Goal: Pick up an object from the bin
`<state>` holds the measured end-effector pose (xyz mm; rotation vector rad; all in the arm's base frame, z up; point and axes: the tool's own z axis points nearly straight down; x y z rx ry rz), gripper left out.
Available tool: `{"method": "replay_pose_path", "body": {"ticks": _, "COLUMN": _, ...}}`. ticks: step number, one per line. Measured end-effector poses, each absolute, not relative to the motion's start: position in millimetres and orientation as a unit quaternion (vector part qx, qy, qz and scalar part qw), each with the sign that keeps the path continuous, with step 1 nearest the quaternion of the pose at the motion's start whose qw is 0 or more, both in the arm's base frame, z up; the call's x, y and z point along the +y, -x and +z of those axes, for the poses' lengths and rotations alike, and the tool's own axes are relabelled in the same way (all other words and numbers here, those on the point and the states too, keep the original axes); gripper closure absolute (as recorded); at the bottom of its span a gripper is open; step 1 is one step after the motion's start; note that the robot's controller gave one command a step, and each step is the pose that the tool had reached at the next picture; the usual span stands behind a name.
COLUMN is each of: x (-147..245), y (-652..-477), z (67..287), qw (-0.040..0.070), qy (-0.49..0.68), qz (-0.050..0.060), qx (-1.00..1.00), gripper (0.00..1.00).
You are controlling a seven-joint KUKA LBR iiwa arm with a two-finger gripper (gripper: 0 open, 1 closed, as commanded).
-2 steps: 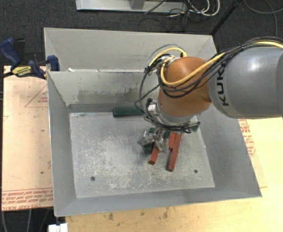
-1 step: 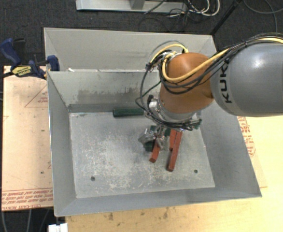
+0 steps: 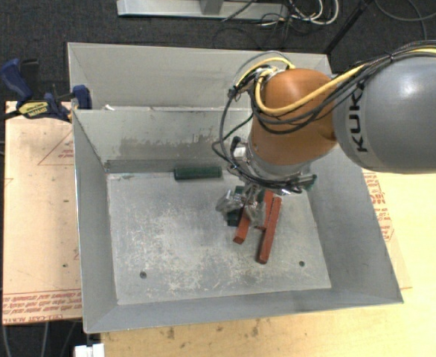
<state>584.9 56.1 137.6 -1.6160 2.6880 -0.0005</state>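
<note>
Grey metal makes up the bin, its floor scuffed and mostly bare. The arm comes in from the right, with its orange wrist cover hanging over the right half of the floor. Below that cover the pincer is down low, right at the upper ends of two things lying side by side and slanting toward the front wall: a longer red-brown stick and, just to its left, a shorter red-brown stick. The pincer sits over the shorter one, perhaps touching it, but the cover and cables crowd the spot and I cannot tell whether the pincer is spread or pressed together. Well apart from the sticks, a dark green bar lies flat along the foot of the back wall, left of the pincer.
</note>
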Motion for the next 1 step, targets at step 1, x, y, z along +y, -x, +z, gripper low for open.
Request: {"method": "replay_pose_path", "body": {"ticks": 1, "x": 56.9, "y": -586.5, "z": 186.9, "qw": 0.004, "qy": 0.514, "qz": -0.001, "qx": 0.858, "gripper": 1.0}}
